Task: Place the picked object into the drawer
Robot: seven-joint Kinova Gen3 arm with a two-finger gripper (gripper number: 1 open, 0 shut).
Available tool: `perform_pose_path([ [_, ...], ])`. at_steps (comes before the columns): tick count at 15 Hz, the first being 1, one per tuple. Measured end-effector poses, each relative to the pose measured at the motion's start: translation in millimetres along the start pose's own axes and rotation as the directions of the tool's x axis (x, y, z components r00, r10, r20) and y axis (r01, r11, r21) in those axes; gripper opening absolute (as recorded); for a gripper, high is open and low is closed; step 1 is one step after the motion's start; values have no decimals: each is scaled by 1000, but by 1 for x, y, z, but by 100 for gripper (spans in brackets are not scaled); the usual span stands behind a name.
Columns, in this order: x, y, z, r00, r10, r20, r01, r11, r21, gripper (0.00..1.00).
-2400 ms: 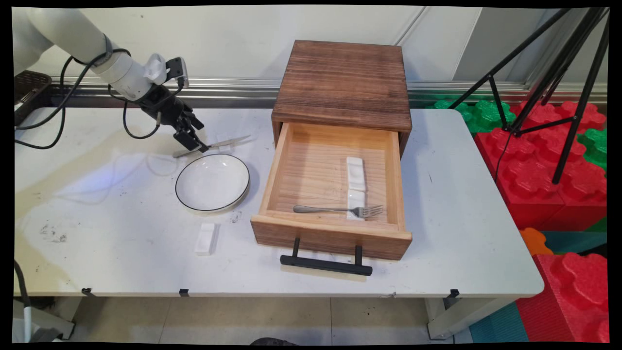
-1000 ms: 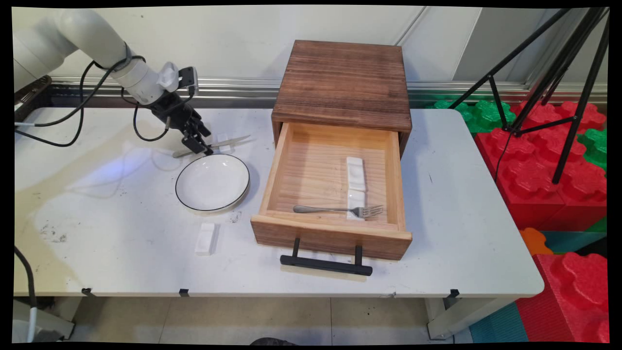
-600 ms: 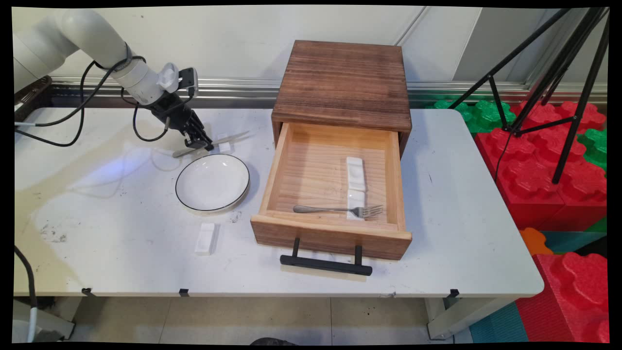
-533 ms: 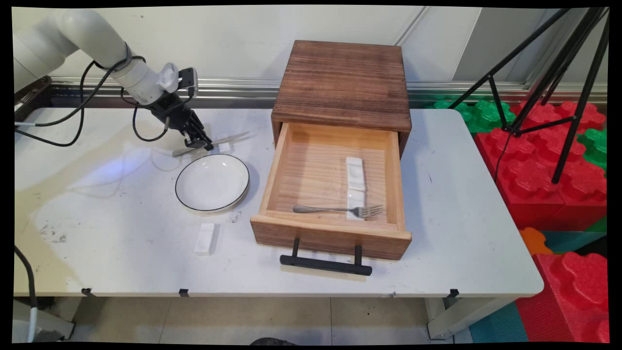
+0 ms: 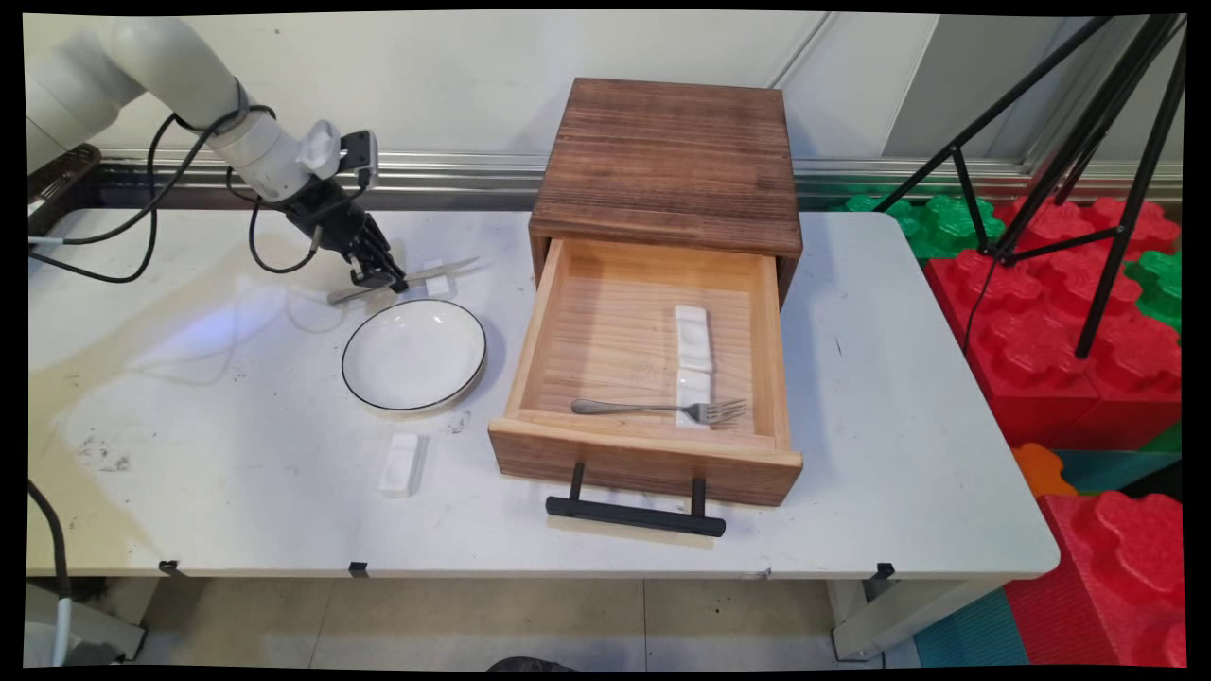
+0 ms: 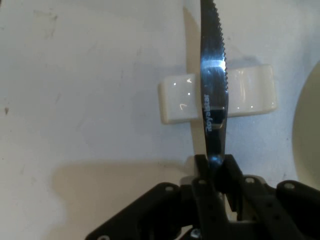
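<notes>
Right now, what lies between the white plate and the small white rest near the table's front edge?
Nothing: in the main view the table between the plate and the rest is bare, apart from small dark marks.

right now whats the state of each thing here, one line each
gripper: shut on the knife
knife: held by the gripper, blade over the knife rest
knife rest: flat on the table under the blade
drawer: pulled open
fork: lying in the drawer, tines on a white rest
plate: empty, upright on the table
white rest: lying bare near the plate
</notes>
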Motion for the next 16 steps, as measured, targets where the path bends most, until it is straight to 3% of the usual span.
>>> perform_pose_path([
  [10, 6, 15, -53, 998, 47, -35, -47, 999, 20, 0],
  [16, 15, 32, -91, 993, 91, -77, -91, 996, 9, 0],
])
